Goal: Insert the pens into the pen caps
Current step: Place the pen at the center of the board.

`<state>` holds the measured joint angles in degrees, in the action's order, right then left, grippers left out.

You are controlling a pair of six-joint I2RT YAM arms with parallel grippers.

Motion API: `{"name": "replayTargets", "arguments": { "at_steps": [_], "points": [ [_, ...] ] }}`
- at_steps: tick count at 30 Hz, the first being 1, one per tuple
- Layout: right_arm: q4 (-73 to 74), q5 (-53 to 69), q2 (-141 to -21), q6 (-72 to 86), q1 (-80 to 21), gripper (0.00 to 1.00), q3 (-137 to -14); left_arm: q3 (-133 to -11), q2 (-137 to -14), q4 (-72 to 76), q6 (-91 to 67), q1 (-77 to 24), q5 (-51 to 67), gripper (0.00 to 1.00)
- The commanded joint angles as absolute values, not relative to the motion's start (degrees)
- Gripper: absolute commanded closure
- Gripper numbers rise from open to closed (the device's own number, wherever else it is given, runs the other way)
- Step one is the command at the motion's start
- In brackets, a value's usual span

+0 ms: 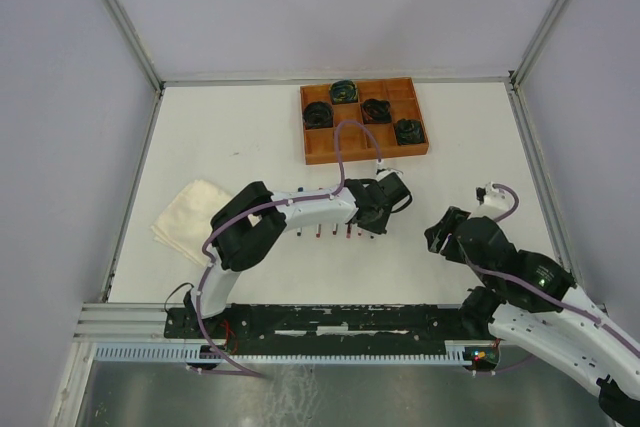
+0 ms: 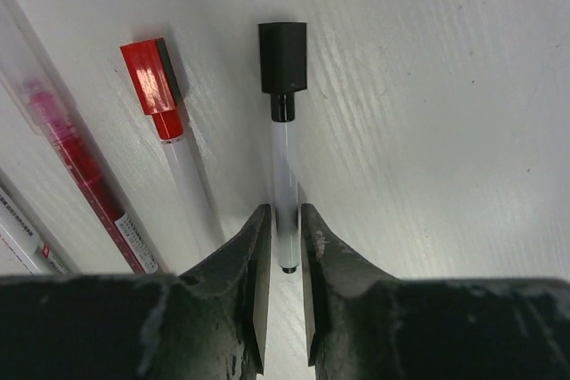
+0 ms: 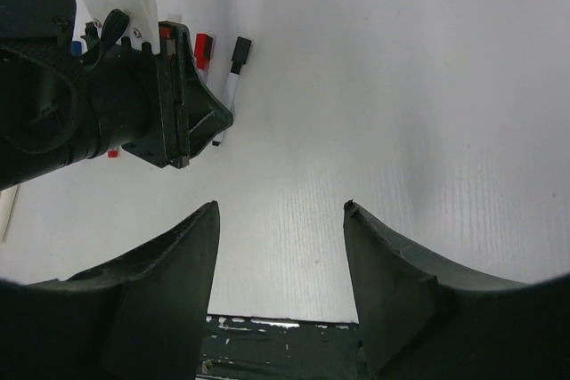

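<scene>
**Top external view.** White counter point(image 1: 250, 137).
- Orange compartment tray point(image 1: 310, 158) at 12 o'clock, holding four dark coiled cable bundles point(image 1: 318, 114), each in its own compartment.
- Folded cream cloth point(image 1: 190, 212) at 9 o'clock, lying flat.
- Pens point(image 1: 332, 233): a short row near the centre, side by side, partly hidden under the left forearm. Some of their tips show red, others dark.
- Left jaws: low over the 3 o'clock end of that row; their spacing does not show from here.
- Right jaws: at 4 o'clock, well apart from the pens.

**Left wrist view.**
- Black-capped pen point(image 2: 284, 175): white barrel lying flat on the counter, pointing to 12 o'clock. The black cap point(image 2: 282, 58) sits on its far end, with a black collar showing below it.
- Left jaws: one finger point(image 2: 240, 291) on either side of the barrel's near end, very close to it. Whether they press on it or stand just clear cannot be told.
- Red-capped pen point(image 2: 183, 162): just beside it at 9 o'clock, tilted toward 11 o'clock, with the red cap point(image 2: 151, 76) on its tip.
- Red-inked pen point(image 2: 80, 175): further toward 9 o'clock, under a clear sleeve.

**Right wrist view.**
- Right jaws: wide apart over bare counter, nothing between them.
- Left arm's wrist at 10 o'clock, with the black-capped pen beside it.
</scene>
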<state>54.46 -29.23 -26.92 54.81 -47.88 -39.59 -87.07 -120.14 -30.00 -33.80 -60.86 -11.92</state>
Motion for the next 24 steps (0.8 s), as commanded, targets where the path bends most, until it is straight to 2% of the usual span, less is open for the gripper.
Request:
{"name": "replayTargets", "arguments": {
  "at_steps": [1,21,24],
  "points": [
    [52.3,-29.2,-27.7,55.0,-47.7,0.34,-40.1,-88.1,-120.2,-30.3,-34.5,-60.9,-11.2,0.73],
    [52.9,-29.6,-27.4,54.3,-47.7,0.35,-41.1,-85.9,-117.4,-28.4,-33.9,-61.0,-9.7,0.7],
    [53.0,-29.6,-27.3,54.2,-47.7,0.35,-41.1,-85.4,-117.3,-28.0,-33.7,-61.0,-9.7,0.73]
  ]
}}
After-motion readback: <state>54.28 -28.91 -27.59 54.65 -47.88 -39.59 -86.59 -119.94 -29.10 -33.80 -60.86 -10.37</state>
